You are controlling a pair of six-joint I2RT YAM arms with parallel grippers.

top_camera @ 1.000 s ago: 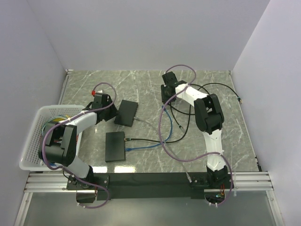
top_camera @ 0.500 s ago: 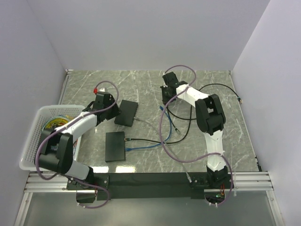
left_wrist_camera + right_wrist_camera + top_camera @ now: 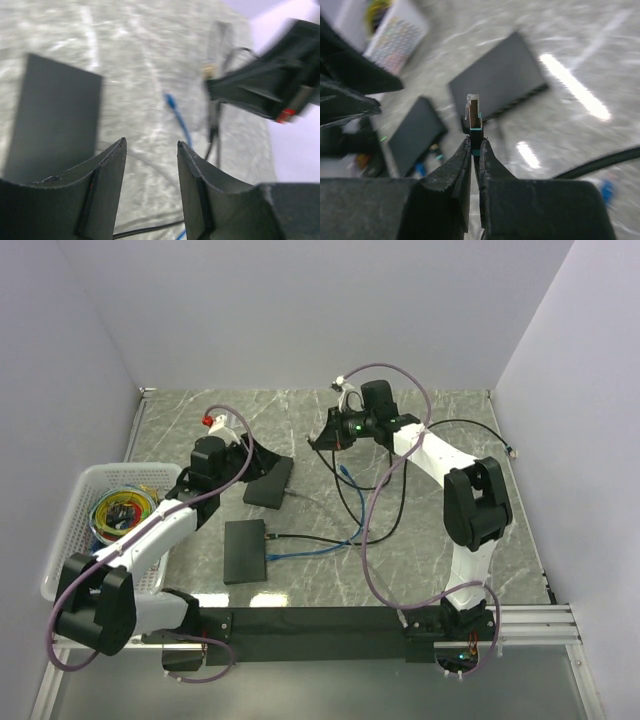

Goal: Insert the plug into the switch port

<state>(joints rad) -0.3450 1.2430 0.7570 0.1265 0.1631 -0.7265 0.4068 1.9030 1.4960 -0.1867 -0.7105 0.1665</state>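
Note:
My right gripper (image 3: 474, 142) is shut on the plug (image 3: 473, 112), a small black connector with a teal band that stands up from between the fingertips. Its black cable (image 3: 350, 505) hangs down to the table. In the top view this gripper (image 3: 322, 441) hovers just right of the black switch (image 3: 268, 480), which lies flat on the marble table. The switch (image 3: 495, 82) lies beyond the plug in the right wrist view. My left gripper (image 3: 151, 146) is open and empty, beside the switch (image 3: 55, 115); in the top view the left gripper (image 3: 255, 455) sits at the switch's left edge.
A second black box (image 3: 245, 551) lies nearer, with a black and a blue cable plugged into its right side. A loose blue plug end (image 3: 343, 471) lies on the table. A white basket (image 3: 75, 495) of coloured cables stands at the left.
The right gripper closed on the plug, lifted it and swung left toward the switch. The left arm stretched forward and right, closer to the switch.

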